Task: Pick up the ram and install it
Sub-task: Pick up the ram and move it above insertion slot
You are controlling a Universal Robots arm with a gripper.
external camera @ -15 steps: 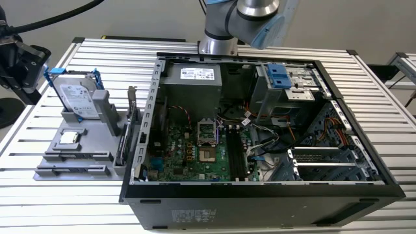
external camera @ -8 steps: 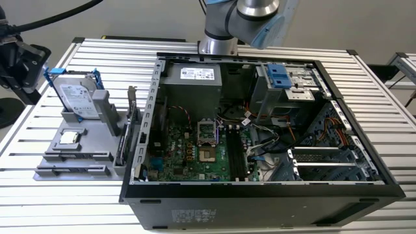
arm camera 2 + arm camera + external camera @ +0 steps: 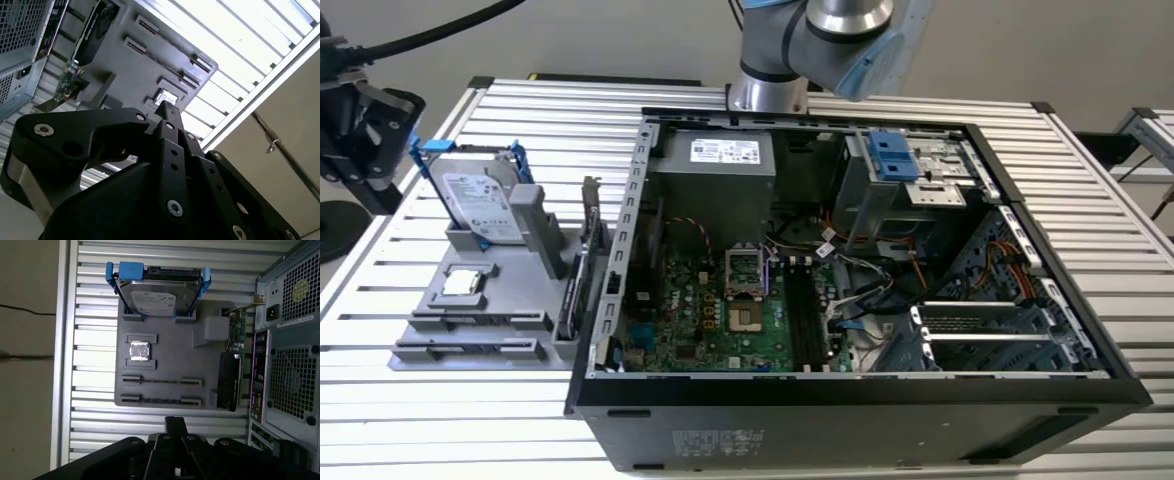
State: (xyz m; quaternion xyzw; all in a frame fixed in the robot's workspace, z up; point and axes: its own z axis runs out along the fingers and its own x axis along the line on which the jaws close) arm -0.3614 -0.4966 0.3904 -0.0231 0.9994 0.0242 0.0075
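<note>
Exterior view: ribbed aluminium surface [image 3: 454, 440], brightly lit, over a grey floor [image 3: 1014, 50], beside another slatted bench [image 3: 1150, 130] at the exterior view's right. Carries an open computer case [image 3: 854, 400] at its middle, just in front of the arm [image 3: 841, 30]. Holds a grey holder [image 3: 480, 290] near the surface's edge at the exterior view's left, with a hard drive [image 3: 480, 200] upright at the holder's far edge and the ram [image 3: 464, 347] on edge in the slot at its front edge. Keeps an upright card [image 3: 591, 240] between holder and case.

Second wrist view: black gripper [image 3: 164, 107] with jaws drawn together, nothing between them. Hangs above the holder [image 3: 150, 55], touching nothing. Takes in the surface's slats [image 3: 235, 75], its edge, and beige floor [image 3: 295, 110] crossed by a thin metal rod [image 3: 285, 150].

First wrist view: gripper [image 3: 175, 424] narrow and empty, off the holder's edge nearest the ram [image 3: 160, 400]. Shows a second stick [image 3: 162, 382] in the next slot, a square chip [image 3: 138, 351] mid-holder, the hard drive [image 3: 155, 295] at the opposite edge. Includes brown floor [image 3: 30, 390] with a black cable [image 3: 25, 310].
</note>
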